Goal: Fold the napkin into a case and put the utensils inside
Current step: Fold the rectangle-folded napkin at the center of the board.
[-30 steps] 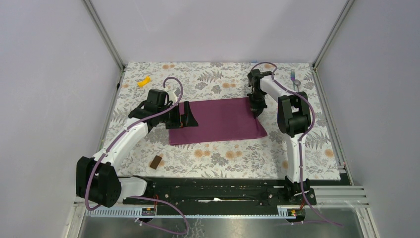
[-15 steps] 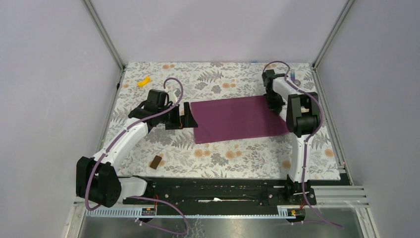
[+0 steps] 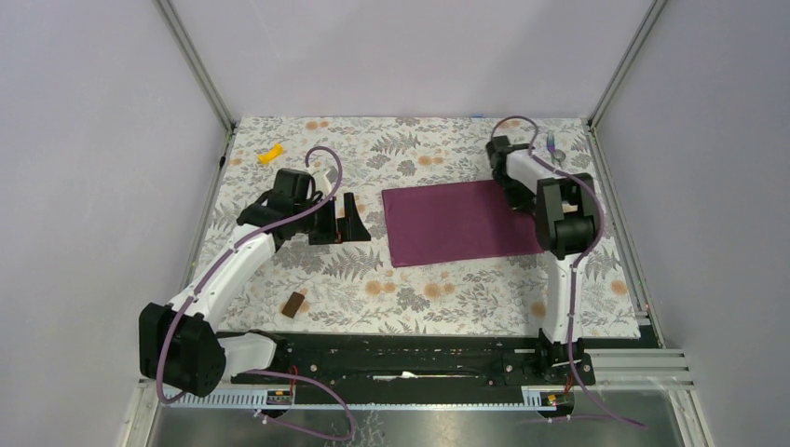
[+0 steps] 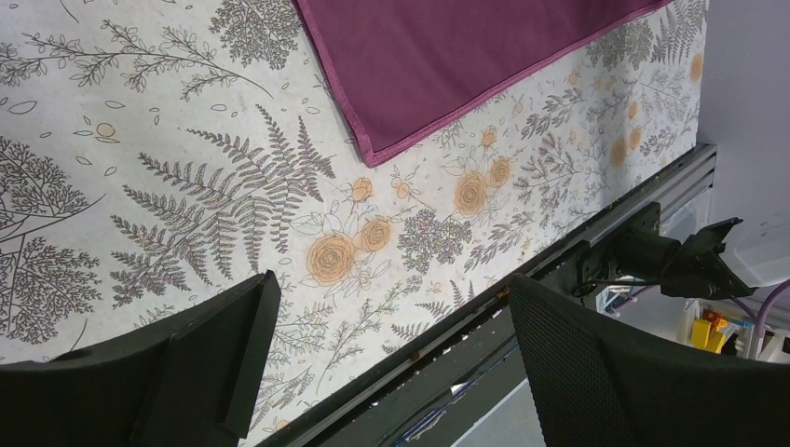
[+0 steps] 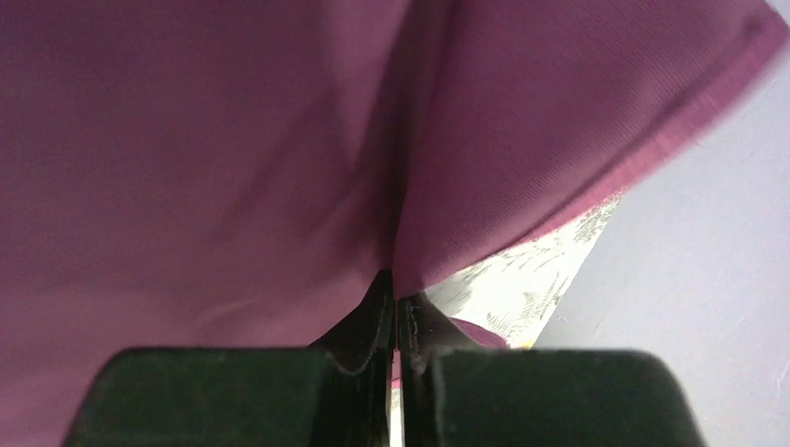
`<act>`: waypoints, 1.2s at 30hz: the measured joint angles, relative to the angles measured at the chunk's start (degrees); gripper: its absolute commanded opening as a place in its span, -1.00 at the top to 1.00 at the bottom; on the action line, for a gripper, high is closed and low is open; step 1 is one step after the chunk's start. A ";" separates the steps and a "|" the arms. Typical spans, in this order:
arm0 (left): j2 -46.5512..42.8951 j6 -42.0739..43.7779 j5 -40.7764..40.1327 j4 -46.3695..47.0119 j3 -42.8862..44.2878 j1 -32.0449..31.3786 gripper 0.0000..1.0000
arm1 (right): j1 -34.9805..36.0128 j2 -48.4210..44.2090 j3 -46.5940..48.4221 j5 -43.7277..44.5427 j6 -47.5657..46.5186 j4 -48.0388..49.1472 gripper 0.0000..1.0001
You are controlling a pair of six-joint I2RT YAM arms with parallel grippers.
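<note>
Shift rightward of soft plum-magenta oblong cloth napkin (image 3: 456,222) since a second ago; lies flat, right of centre. Black right gripper (image 5: 396,307) clamped tight on its far right edge; black left gripper (image 4: 391,307) gaping, empty, apart from it. Repositions only: no fold yet.

Napkin (image 3: 459,222) is laid flat right of centre; right gripper (image 3: 518,194) is set on the middle of its right edge. Left gripper (image 3: 356,219) is held open, clear of its left edge.
</note>
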 measured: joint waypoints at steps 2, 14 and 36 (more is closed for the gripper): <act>-0.66 0.20 -0.02 -0.48 0.20 0.00 -0.97 | 3.41 -0.17 -0.07 1.03 2.12 -1.55 1.00; -3.06 0.26 -0.07 -2.03 0.44 0.00 -0.97 | 24.81 0.94 7.26 0.28 14.03 -13.77 1.00; -6.34 0.02 -1.36 -2.16 0.44 0.00 -0.97 | 35.10 8.07 24.57 -22.29 15.41 -14.40 1.00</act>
